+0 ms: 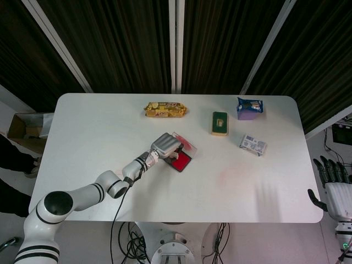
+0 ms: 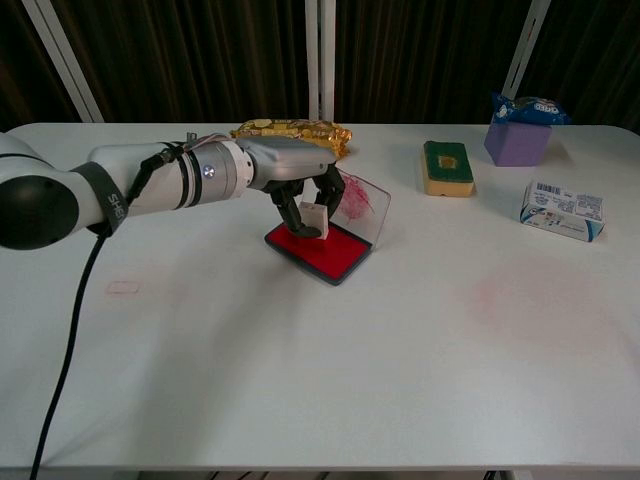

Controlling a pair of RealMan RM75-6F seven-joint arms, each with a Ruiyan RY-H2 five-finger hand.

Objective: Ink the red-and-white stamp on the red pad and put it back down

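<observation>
One left hand over the red pad, fingers clasping the stamp, white body showing, base seemingly down on the ink but hard to tell. Clear lid propped up just behind. Right hand off the table's right edge, fingers spread, holding nothing. Snack pack, sponge well apart along the back.
</observation>
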